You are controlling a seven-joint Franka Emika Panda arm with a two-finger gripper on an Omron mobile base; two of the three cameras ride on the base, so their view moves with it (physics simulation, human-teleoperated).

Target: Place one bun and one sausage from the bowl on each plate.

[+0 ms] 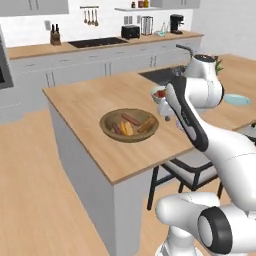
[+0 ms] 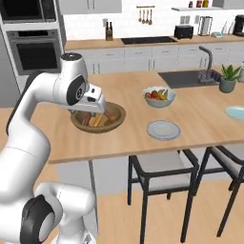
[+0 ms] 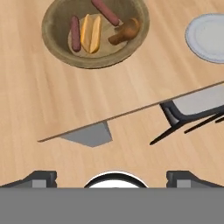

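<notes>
The brown wooden bowl (image 3: 57,43) sits on the island counter, also seen as the bowl (image 1: 107,131) and the bowl (image 2: 116,120). In it lie two reddish sausages (image 3: 75,33) (image 3: 105,12), a split yellow bun (image 3: 92,33) and a darker brown bun (image 3: 124,33). The pale grey-white plate (image 3: 208,37) (image 2: 163,129) lies bare to the bowl's right. A light blue plate (image 2: 236,113) (image 1: 236,99) lies farther right. My gripper (image 3: 113,179) hangs open and holds nothing, above the counter's near edge, short of the bowl. In the right base view my hand partly covers the bowl.
A pale bowl of fruit (image 2: 159,96) stands behind the grey-white plate. The sink and faucet (image 2: 206,62) and a potted plant (image 2: 230,77) are at the back right. Dark-framed stools (image 2: 159,167) stand under the counter's near edge (image 3: 131,111).
</notes>
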